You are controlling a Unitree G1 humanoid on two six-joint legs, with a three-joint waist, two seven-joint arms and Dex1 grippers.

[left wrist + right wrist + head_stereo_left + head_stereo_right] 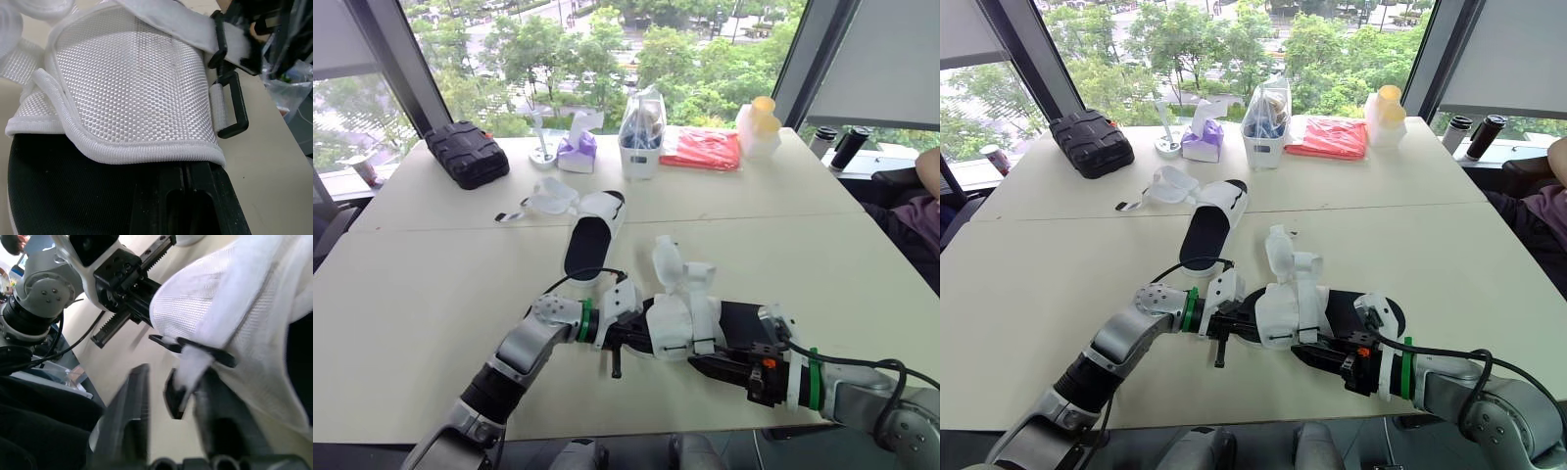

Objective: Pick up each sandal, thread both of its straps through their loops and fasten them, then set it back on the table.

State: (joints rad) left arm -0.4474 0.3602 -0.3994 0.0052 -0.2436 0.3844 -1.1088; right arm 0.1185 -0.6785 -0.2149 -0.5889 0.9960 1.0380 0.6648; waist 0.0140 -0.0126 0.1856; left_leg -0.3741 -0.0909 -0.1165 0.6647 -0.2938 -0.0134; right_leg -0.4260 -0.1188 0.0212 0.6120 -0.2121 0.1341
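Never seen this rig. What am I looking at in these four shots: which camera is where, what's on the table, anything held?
A humanoid robot with two arms, each ending in two black fingers. The two wide pictures come from a stereo camera on its head, looking down over the arms; the two close-ups come from cameras on its wrists. On the table lie two white sandals with black insoles: the near sandal between the arms, the far sandal behind it, straps loose. Farther back are a black case, a tissue box and a red bag. The left gripper sits against one end of the near sandal; whether it grips is unclear. The right gripper is open, its fingers either side of a strap's black-tipped end.
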